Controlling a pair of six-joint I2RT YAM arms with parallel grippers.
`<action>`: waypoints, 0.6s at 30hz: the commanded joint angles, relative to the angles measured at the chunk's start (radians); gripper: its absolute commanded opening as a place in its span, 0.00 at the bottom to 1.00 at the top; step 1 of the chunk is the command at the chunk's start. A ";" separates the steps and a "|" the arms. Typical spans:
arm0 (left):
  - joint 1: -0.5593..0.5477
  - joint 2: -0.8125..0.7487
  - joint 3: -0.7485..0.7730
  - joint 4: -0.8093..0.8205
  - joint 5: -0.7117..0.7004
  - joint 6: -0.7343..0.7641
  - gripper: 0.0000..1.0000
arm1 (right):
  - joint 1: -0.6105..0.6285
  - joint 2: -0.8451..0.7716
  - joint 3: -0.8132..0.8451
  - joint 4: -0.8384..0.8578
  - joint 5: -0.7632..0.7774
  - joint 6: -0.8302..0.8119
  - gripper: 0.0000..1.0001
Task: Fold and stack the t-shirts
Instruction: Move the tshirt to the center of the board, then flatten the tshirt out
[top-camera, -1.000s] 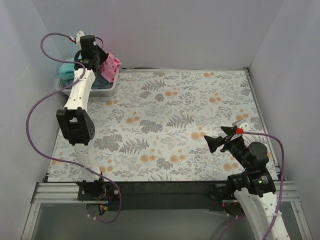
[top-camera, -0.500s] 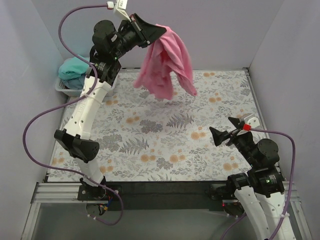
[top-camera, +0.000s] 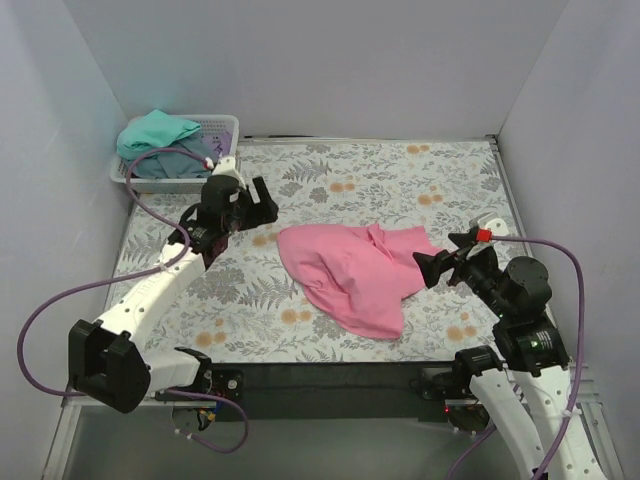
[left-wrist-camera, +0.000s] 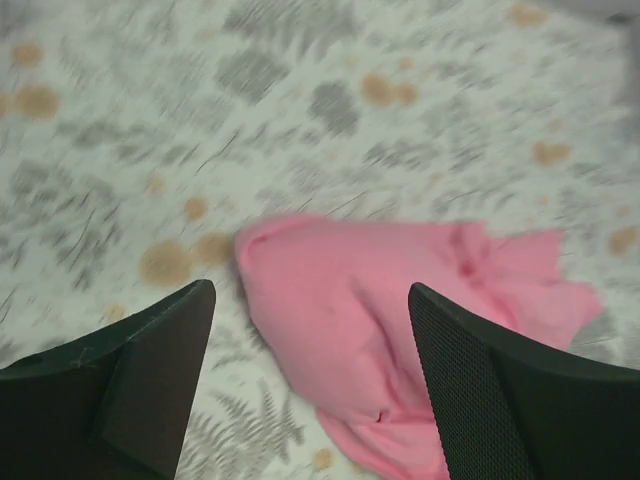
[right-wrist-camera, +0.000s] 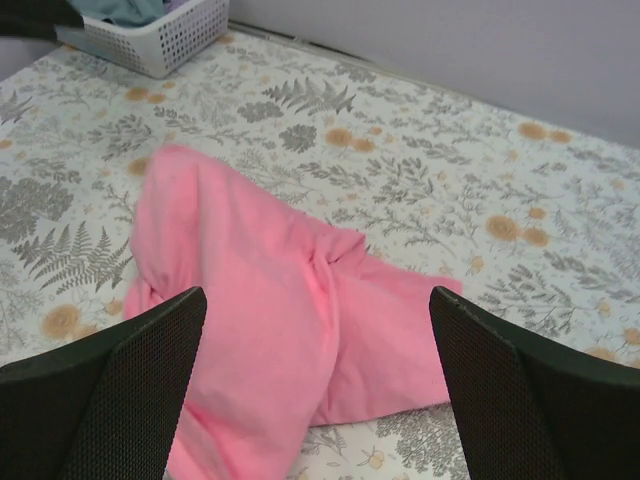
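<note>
We see the pink t-shirt (top-camera: 350, 275) lying crumpled on the floral table (top-camera: 400, 180), a little right of centre. It is bunched and twisted, with its sleeves and hem not laid out, so no fold has been made. The left gripper (top-camera: 266, 205) hangs just beside the shirt's left edge, its jaws spread wide and holding nothing. The right gripper (top-camera: 440, 262) sits at the shirt's right edge, near the bunched end. Its jaws are also spread and empty, though we cannot tell whether a finger touches the cloth. In the far left corner stands the white basket (top-camera: 225, 128), with a teal t-shirt (top-camera: 155, 130) heaped on top and a grey-blue one (top-camera: 185, 158) beneath it. We judge the task to be at its very start: one shirt is out but must be flattened and folded, the others wait in the basket, and no stack exists.
</note>
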 joint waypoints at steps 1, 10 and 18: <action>0.006 -0.047 -0.144 -0.109 -0.157 0.021 0.78 | 0.004 0.053 0.029 -0.042 -0.022 0.087 0.98; 0.003 -0.186 -0.403 -0.137 0.153 -0.145 0.77 | 0.004 0.298 -0.008 -0.089 -0.064 0.204 0.86; -0.115 -0.197 -0.435 -0.149 0.287 -0.333 0.73 | 0.005 0.525 -0.064 -0.032 -0.056 0.261 0.67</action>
